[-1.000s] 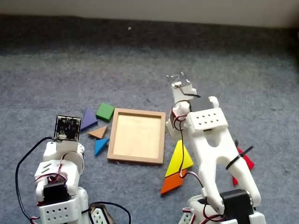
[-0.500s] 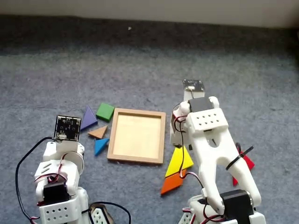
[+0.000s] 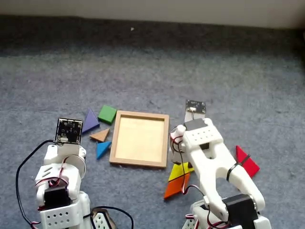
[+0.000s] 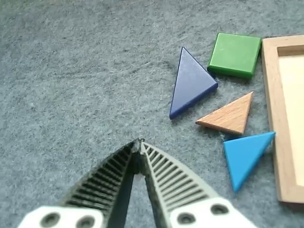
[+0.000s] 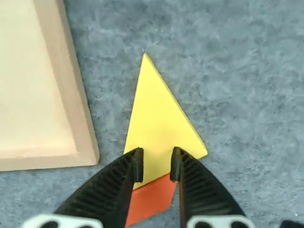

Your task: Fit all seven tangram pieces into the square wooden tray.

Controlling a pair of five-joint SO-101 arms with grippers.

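Right gripper [image 5: 154, 165], jaws slightly parted, hangs over the flat yellow triangle [image 5: 159, 118] where it meets the orange parallelogram [image 5: 149, 197], just beside the square wooden tray [image 5: 71, 95]; the right arm [image 3: 209, 152] partly hides both pieces from above. Red triangle [image 3: 250, 166] lies apart. Left gripper [image 4: 139, 148], closed on nothing, hovers near the blue triangle [image 4: 244, 154], bare-wood triangle [image 4: 230, 116], purple triangle [image 4: 190, 85] and green square [image 4: 235, 54]

The right arm [image 3: 212, 157] hides much of the yellow triangle [image 3: 178, 171] and part of the red piece [image 3: 251, 166]; the tray [image 4: 270, 118] runs off the left wrist view.
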